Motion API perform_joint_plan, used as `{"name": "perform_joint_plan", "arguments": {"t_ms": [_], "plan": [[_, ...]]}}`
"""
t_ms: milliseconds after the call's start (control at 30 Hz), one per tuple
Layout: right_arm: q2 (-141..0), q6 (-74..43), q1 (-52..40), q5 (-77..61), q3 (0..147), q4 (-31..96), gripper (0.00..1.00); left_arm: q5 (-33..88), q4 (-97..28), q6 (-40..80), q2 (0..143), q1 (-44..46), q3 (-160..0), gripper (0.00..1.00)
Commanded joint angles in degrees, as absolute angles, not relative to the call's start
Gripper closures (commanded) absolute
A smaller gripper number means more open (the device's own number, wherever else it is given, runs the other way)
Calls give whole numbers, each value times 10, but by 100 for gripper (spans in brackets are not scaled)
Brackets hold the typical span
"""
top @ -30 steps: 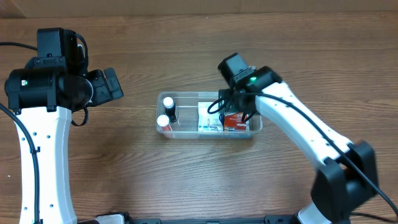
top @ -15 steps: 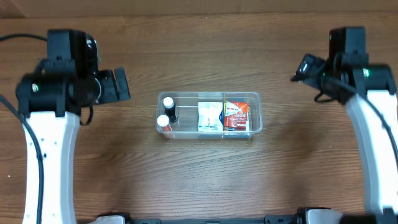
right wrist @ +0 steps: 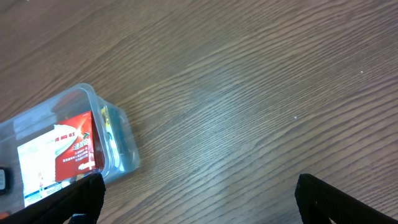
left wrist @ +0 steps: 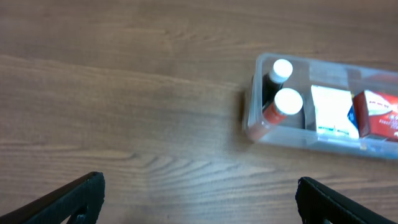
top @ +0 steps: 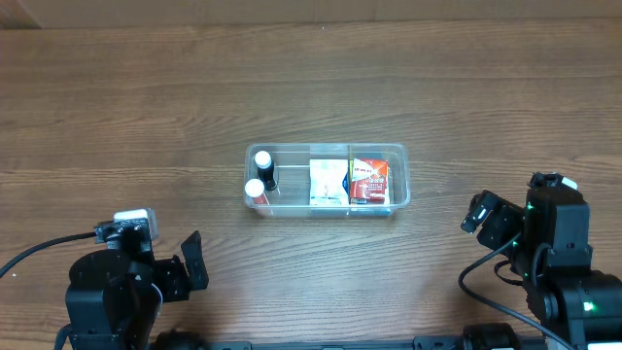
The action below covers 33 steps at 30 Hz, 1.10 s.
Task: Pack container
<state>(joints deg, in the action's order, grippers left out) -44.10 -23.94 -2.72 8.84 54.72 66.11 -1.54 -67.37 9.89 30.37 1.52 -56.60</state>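
Wooden bench (top: 311, 78) carries 1 clear container (top: 292, 183) at its centre. Packing looks finished, with nothing loose visible outside it. The left pincer (left wrist: 199, 199) and right pincer (right wrist: 199, 202) are parked near the front edge, spread wide and empty. Inside are 2 boxes, white box (top: 328, 182) and red box (top: 368, 181), and 2 white-capped bottles, dark bottle (top: 264, 163) and red bottle (top: 256, 190).
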Motion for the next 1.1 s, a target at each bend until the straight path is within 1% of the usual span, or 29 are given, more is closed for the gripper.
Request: {"name": "perform_joint_plan", "arguments": {"t_ms": [0, 200, 300, 367, 467, 600, 667, 767, 833, 900, 967, 1033, 1067], "plan": [[-443, -240, -29, 89, 547, 660, 0, -19, -685, 98, 303, 17, -564, 0], [-442, -240, -29, 89, 547, 667, 0, -19, -693, 98, 303, 17, -564, 0], [-425, -225, -29, 89, 545, 645, 0, -19, -693, 98, 303, 17, -564, 0], [-387, -179, -29, 76, 516, 585, 0, -19, -693, 98, 303, 17, -564, 0], [-299, -110, -29, 20, 425, 482, 0, -19, -693, 98, 303, 17, -564, 0], [-187, -87, -29, -37, 292, 360, 0, -19, -693, 98, 303, 17, -564, 0], [-123, -87, -29, -63, 210, 262, 0, -19, -693, 98, 303, 17, -564, 0], [-56, -87, -29, -72, 120, 134, 0, -19, -693, 98, 303, 17, -564, 0], [-26, -83, -29, -69, 78, 75, 0, -19, -692, 98, 303, 17, -564, 0], [-1, -27, -29, -66, 26, 10, 0, -19, -693, 98, 303, 17, -564, 0], [-1, 6, -29, -65, 4, 6, 0, -19, -693, 98, 303, 17, -564, 0], [-1, 15, -29, -63, 5, 46, 0, -19, -693, 98, 303, 17, -564, 0], [-1, 15, -29, -63, 5, 41, 0, -19, -693, 98, 303, 17, -564, 0]]}}
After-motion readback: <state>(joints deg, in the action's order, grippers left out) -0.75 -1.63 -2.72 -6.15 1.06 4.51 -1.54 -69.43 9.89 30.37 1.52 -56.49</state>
